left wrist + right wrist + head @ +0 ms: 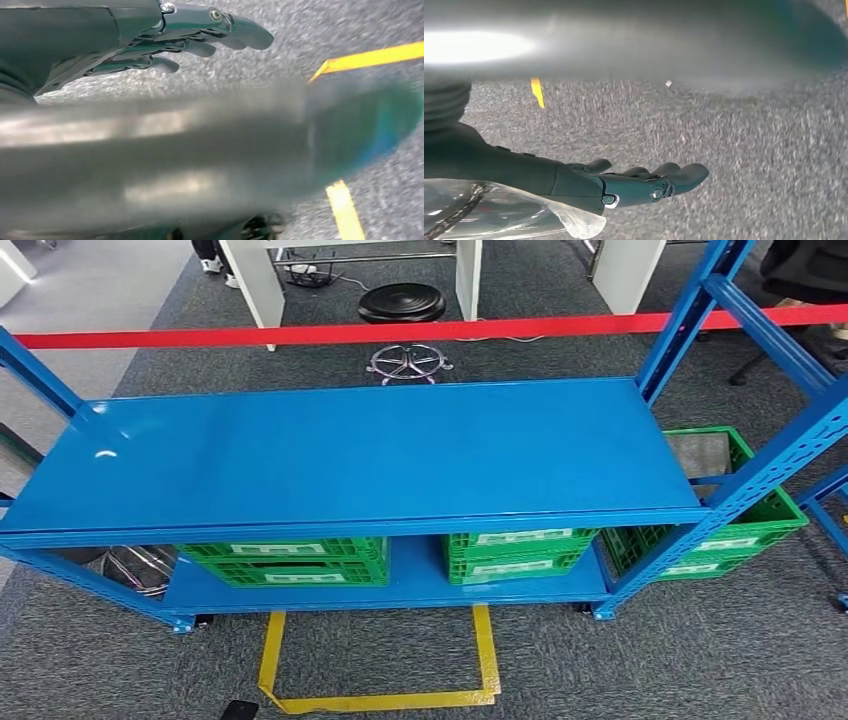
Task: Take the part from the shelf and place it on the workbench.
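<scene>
Clear plastic with a braided cable behind it lies by the wrist of my right hand (634,182) in the right wrist view, above grey carpet. The hand's fingers (684,175) stretch nearly straight, and they hold nothing. My left hand (200,42) hangs over the carpet with its fingers loosely apart and nothing in them. In the head view the blue shelf (360,455) stands right in front of me, its top board bare.
Green crates (285,562) (515,552) sit on the shelf's lower board, and another crate (720,530) stands to the right. A red barrier tape (400,332) runs behind the shelf. Yellow tape (380,700) marks a square on the carpet in front. A black stool (402,302) stands beyond.
</scene>
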Controlling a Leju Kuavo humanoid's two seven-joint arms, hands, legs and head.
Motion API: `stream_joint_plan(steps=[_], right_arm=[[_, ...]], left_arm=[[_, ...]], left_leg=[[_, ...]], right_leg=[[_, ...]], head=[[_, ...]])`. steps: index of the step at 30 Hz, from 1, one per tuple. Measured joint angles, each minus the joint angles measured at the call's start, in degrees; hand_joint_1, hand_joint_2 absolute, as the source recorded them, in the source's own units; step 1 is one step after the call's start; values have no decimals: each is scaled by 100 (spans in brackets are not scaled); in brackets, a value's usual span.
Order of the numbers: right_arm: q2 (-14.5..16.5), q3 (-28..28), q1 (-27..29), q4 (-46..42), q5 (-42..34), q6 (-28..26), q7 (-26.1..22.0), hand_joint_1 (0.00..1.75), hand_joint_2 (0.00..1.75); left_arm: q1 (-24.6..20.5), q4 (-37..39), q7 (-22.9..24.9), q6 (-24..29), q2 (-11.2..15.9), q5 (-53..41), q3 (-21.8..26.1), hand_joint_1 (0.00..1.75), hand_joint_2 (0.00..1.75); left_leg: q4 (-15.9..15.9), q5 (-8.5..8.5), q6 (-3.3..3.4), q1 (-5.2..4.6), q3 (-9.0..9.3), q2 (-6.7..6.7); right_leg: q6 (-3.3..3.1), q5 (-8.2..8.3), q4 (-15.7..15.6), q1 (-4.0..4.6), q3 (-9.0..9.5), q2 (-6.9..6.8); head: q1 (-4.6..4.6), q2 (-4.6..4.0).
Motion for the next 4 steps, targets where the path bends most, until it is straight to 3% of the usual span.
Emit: stream_joint_plan(steps=[2,4], right_arm=[[-27,185,31,-21,-130,-15,59,0,0],[-52,392,61,-42,-296,-1,103,0,0]], left_arm=[[28,-1,115,-71,20,35,-70,0,0],[55,-2,182,-124,43,94,-150,0,0]], left_leg=[[-6,0,-11,0,20,2],[-7,1,-18,0,27,3]], right_leg=[[-8,-6,0,1,22,-3],[-9,-6,0,1,30,-4]], head=[[1,-1],[1,-1]])
